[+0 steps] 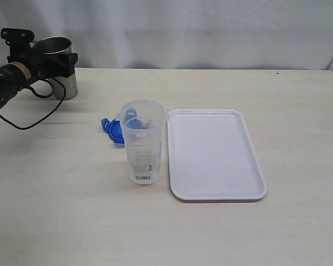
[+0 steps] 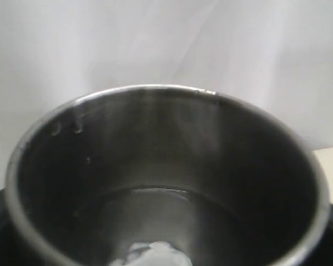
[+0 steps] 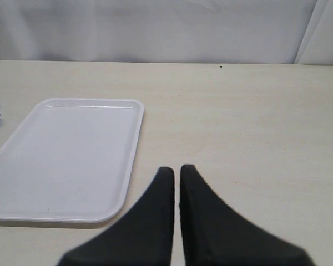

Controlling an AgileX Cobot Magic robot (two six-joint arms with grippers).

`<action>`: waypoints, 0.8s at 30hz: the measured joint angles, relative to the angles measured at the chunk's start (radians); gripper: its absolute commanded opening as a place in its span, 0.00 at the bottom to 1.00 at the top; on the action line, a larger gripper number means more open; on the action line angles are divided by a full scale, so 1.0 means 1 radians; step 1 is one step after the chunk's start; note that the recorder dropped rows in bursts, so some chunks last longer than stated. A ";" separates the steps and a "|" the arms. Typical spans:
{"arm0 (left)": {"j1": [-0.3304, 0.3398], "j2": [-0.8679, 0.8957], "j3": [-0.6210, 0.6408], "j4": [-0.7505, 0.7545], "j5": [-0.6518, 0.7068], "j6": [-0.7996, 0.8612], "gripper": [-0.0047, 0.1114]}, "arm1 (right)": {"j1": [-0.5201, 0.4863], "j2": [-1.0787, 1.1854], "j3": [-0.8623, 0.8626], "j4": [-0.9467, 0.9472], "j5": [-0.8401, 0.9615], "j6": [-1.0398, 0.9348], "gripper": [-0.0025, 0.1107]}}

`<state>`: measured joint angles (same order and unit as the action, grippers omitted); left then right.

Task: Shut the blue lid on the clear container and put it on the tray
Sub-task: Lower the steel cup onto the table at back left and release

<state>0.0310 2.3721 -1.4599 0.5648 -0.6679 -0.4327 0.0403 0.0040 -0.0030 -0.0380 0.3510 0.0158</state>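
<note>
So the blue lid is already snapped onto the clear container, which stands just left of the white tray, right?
Not quite. The exterior view shows the blue lid lying on the table beside the clear container, whose top is open. The container does stand just left of the white tray.

Gripper (image 3: 176, 170) closed, white tray (image 3: 66, 160) on table (image 3: 238, 111)
</note>
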 measured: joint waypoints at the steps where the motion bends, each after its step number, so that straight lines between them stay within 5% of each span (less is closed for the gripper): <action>1: 0.000 0.000 0.000 0.000 0.000 0.013 0.04 | 0.000 0.000 0.000 0.000 0.000 0.000 0.06; 14: 0.000 0.005 -0.006 -0.004 -0.005 0.055 0.05 | 0.000 0.000 0.000 0.000 0.000 0.000 0.06; 18: 0.000 0.005 -0.008 -0.006 0.014 0.055 0.20 | 0.000 0.000 0.000 0.000 0.000 0.000 0.06; 24: 0.000 0.005 -0.012 -0.011 0.025 0.040 0.60 | 0.000 0.000 0.000 0.000 0.000 0.000 0.06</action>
<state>0.0310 2.3769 -1.4717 0.5539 -0.6430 -0.3924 0.0403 0.0040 -0.0030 -0.0380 0.3510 0.0158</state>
